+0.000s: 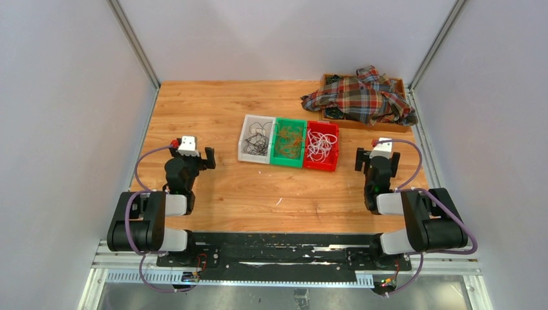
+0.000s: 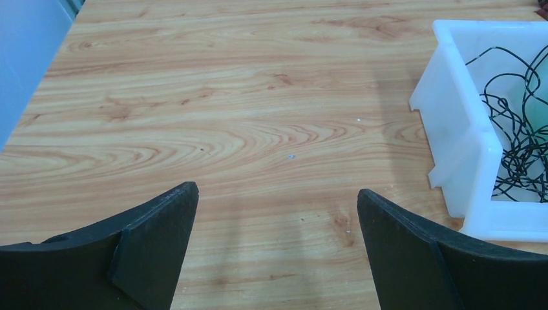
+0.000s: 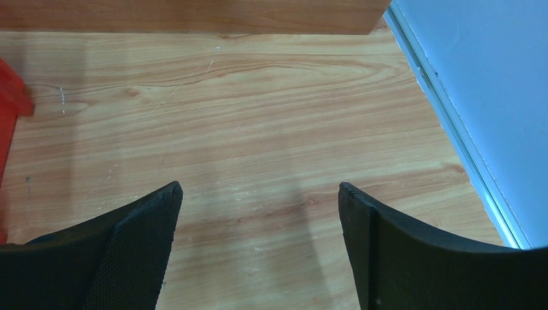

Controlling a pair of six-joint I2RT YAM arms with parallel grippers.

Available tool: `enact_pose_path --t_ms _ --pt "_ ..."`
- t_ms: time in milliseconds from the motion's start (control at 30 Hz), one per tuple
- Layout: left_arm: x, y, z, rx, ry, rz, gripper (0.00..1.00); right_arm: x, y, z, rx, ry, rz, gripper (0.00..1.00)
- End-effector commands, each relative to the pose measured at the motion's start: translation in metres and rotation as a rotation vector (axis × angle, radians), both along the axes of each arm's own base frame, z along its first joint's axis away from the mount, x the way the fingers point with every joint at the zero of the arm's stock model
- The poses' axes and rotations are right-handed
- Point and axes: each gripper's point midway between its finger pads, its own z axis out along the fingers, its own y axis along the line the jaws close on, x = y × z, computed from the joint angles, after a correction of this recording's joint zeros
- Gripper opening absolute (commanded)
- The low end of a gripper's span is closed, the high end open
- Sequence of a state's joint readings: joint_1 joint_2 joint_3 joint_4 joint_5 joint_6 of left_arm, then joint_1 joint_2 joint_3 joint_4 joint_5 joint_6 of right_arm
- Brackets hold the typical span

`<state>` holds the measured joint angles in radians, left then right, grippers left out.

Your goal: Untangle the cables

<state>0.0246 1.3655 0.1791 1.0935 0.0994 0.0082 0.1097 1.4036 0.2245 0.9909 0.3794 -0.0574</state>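
Three small bins stand side by side mid-table. The white bin (image 1: 248,139) holds thin black cables (image 1: 257,144), the green bin (image 1: 279,142) holds orange cables (image 1: 291,141), and the red bin (image 1: 334,145) holds white cables (image 1: 318,146). The white bin (image 2: 462,135) and black cables (image 2: 517,129) also show in the left wrist view. My left gripper (image 2: 276,194) is open and empty over bare wood, left of the white bin. My right gripper (image 3: 258,194) is open and empty over bare wood, right of the red bin (image 3: 11,97).
A wooden tray (image 1: 397,84) at the back right holds a crumpled plaid cloth (image 1: 362,95). Grey walls close the table on both sides; a metal rail (image 3: 452,129) runs along the right edge. A small white scrap (image 1: 279,201) lies near the front.
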Motion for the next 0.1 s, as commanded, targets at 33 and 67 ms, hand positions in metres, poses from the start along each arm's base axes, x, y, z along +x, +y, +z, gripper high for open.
enact_pose_path --t_ms 33,67 --pt "0.0006 0.0014 0.0023 0.017 -0.012 0.006 0.98 0.0024 -0.0042 0.0056 -0.008 -0.024 -0.001 0.9" --pt "0.0007 0.0014 0.0025 0.017 -0.013 0.006 0.98 0.0021 -0.0044 0.0065 -0.009 -0.029 -0.001 0.9"
